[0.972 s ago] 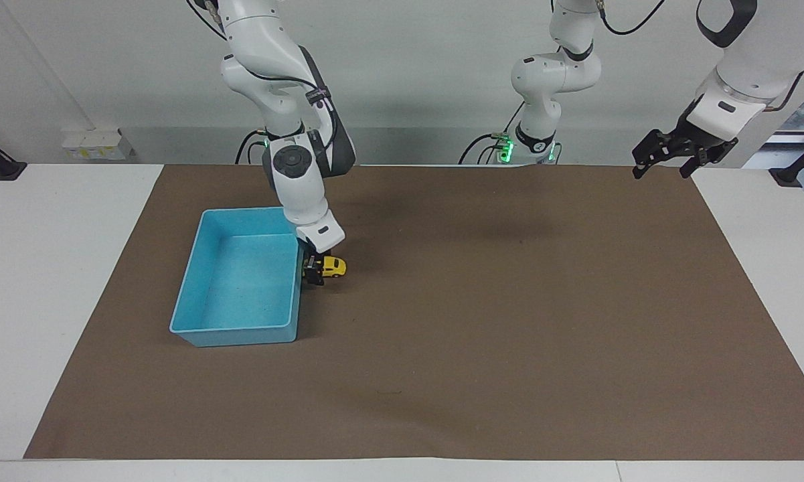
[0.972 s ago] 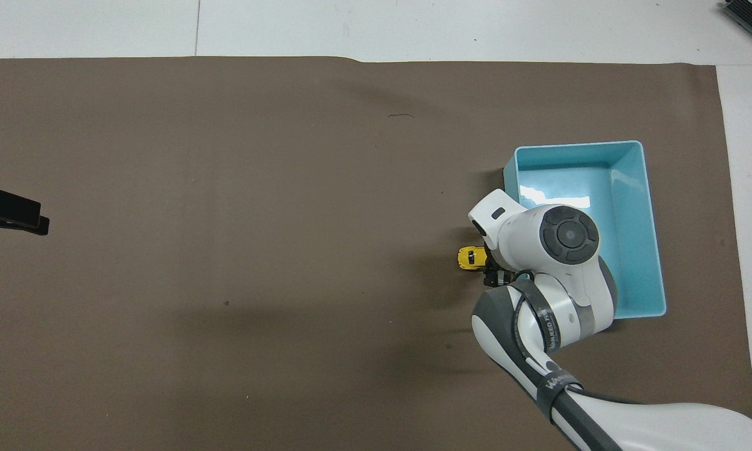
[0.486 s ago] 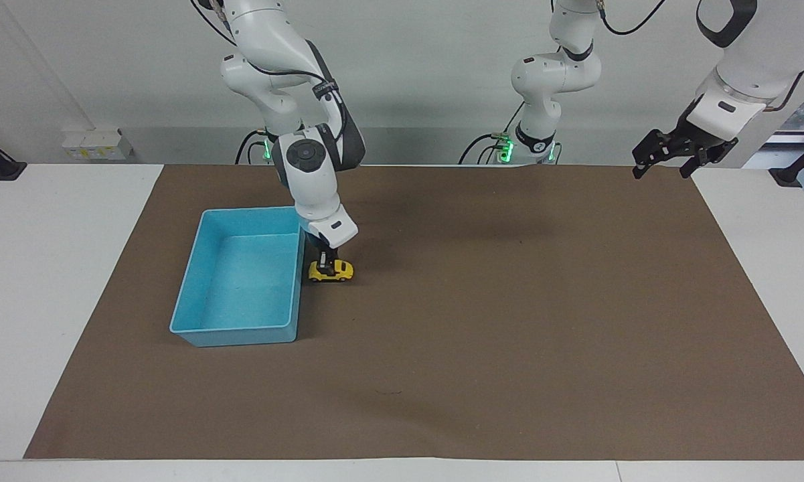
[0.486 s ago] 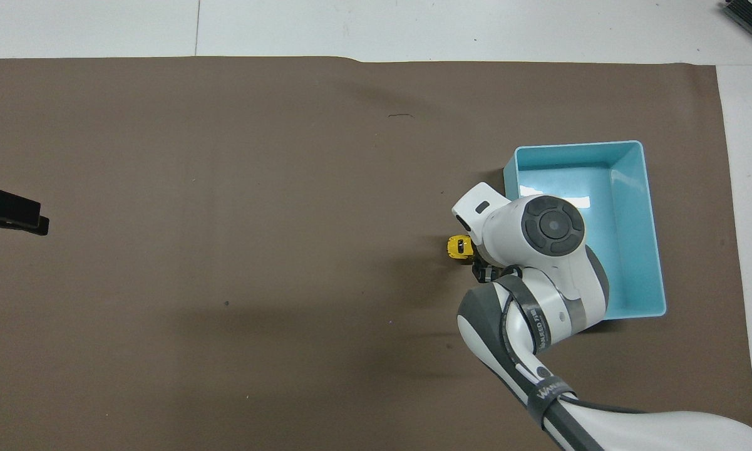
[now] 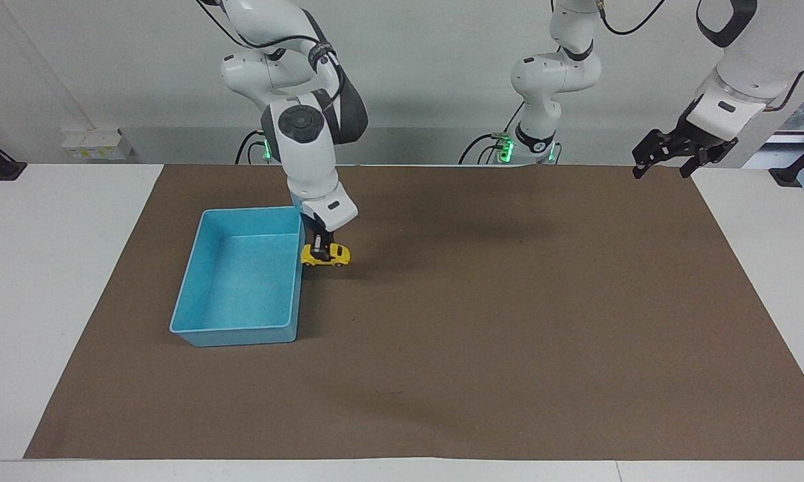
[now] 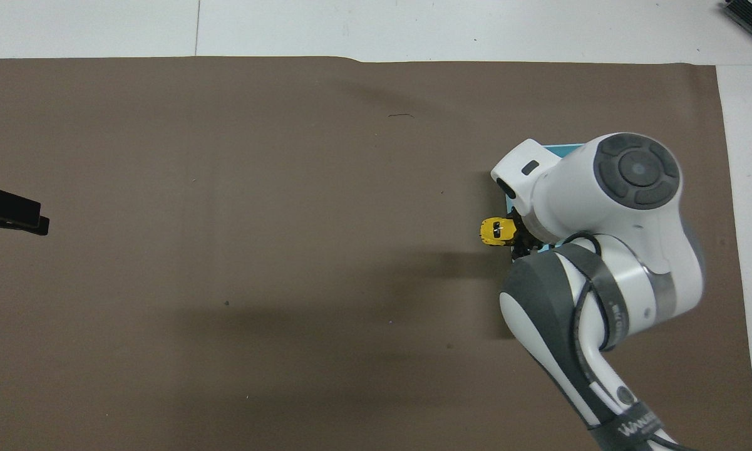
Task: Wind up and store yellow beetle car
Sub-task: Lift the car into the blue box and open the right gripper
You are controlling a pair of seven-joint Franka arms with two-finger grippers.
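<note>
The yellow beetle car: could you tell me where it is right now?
The yellow beetle car hangs in the right gripper, lifted over the mat beside the blue tray.

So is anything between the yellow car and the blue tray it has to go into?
Only the blue tray's own wall. The right gripper holds the yellow beetle car lifted right beside that rim; nothing else intervenes.

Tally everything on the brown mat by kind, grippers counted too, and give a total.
Toy cars: 1, the yellow beetle car, held by the right gripper just above the mat beside the tray.
Trays: 1, the blue tray, nothing in it.
Grippers: 2, the right one on the car, the left gripper waiting in the air at the left arm's end.
Total: 4
</note>
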